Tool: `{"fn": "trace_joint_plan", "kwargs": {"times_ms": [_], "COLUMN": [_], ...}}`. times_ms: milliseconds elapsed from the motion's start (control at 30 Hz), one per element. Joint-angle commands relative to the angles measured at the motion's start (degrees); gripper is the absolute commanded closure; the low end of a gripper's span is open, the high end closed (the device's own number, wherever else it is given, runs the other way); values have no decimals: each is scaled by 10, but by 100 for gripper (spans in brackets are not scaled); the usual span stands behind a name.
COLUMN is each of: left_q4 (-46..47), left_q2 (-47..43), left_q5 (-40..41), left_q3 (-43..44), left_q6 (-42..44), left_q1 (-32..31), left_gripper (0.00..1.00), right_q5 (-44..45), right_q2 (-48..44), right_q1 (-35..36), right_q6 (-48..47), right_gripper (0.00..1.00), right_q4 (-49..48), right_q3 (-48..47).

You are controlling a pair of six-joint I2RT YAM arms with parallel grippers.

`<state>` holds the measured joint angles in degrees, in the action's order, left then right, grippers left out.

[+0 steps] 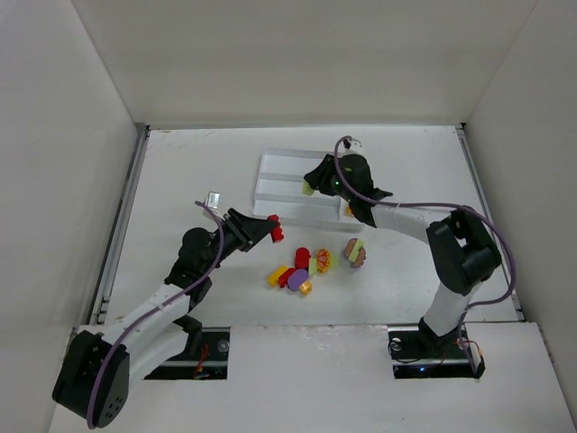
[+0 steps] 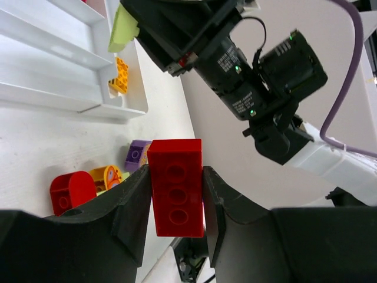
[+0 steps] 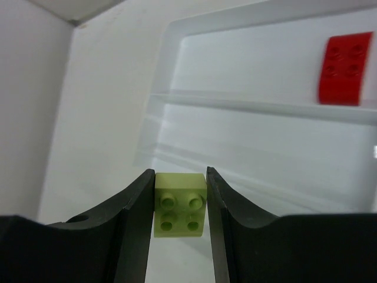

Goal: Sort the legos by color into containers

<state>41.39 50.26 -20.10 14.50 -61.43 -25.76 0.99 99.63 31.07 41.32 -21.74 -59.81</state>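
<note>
This is a robotics lab test cell: a white worktop point(image 1: 180, 171) boxed in by plain white panels point(image 1: 297, 54) on 3 sides, with a metal rail point(image 1: 122, 216) along its left edge. 2 white-and-black arms, the left arm point(image 1: 149, 316) and the right arm point(image 1: 462, 257), are bolted at its near edge with a purple cable point(image 1: 502, 248) looping along each. The props are toy legos point(image 1: 293, 275) beside a white tray point(image 1: 284, 162) near the worktop's middle.
</note>
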Motion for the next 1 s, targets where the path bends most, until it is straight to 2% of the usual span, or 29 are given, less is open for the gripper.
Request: {"fn": "trace_joint_plan", "kwargs": {"times_ms": [0, 233, 500, 733, 967], "left_q4": [21, 33, 53, 58, 56], "left_q2": [1, 20, 41, 44, 43], "left_q5": [8, 8, 8, 8, 12], "left_q3": [21, 16, 17, 11, 13], "left_q6": [23, 32, 35, 37, 36], "left_q1": [3, -3, -7, -8, -4], "left_gripper": [87, 86, 86, 86, 86], "right_q5": [111, 183, 245, 258, 236], "right_q2": [32, 101, 156, 158, 138], "right_q1": [-2, -11, -8, -5, 3], "right_q6": [-99, -186, -255, -272, -259], "right_gripper": [61, 61, 60, 60, 51], "right_q4": [128, 240, 293, 290, 279], "right_q3": [-78, -184, -252, -251, -229]}}
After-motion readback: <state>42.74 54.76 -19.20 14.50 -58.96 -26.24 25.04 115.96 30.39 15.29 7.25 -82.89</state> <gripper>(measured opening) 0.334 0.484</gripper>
